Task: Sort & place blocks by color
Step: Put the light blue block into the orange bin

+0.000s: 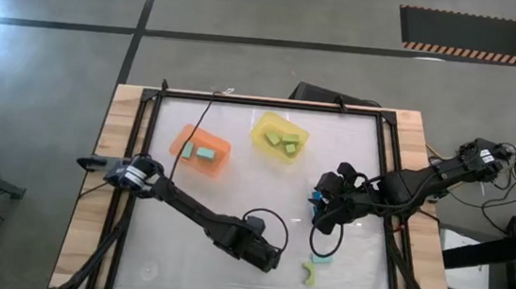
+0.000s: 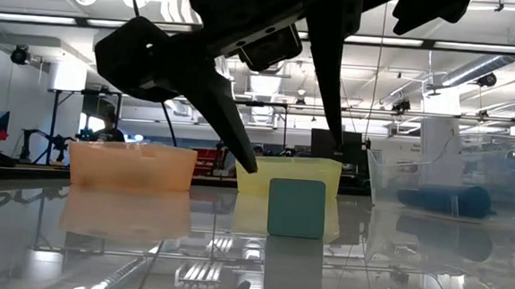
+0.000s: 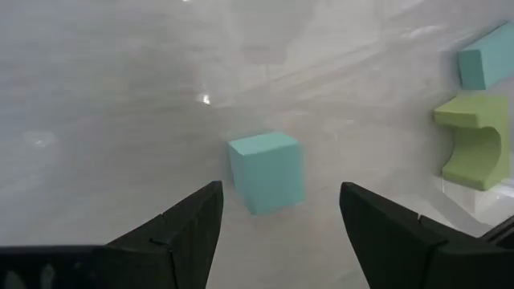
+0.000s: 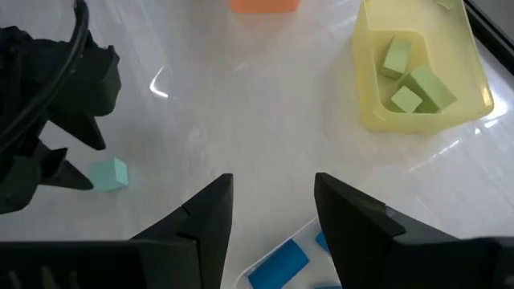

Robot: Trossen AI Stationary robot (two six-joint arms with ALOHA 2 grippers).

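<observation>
My left gripper (image 3: 277, 221) hung partly open over a small mint-teal cube (image 3: 267, 171) on the glossy white tabletop (image 3: 120, 120); my right gripper (image 4: 273, 210) was open too.

My glossy white table (image 1: 235, 190) carries orange tray (image 1: 202, 151), yellow tray (image 1: 280, 137) beside it, mint cube (image 3: 267, 171) and green arch (image 1: 309, 276) well apart from the orange tray

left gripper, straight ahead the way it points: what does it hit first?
The mint-teal cube, lying between the open fingers' line just ahead of the left gripper. Nothing shows in between, though depth is hard to judge.
</observation>
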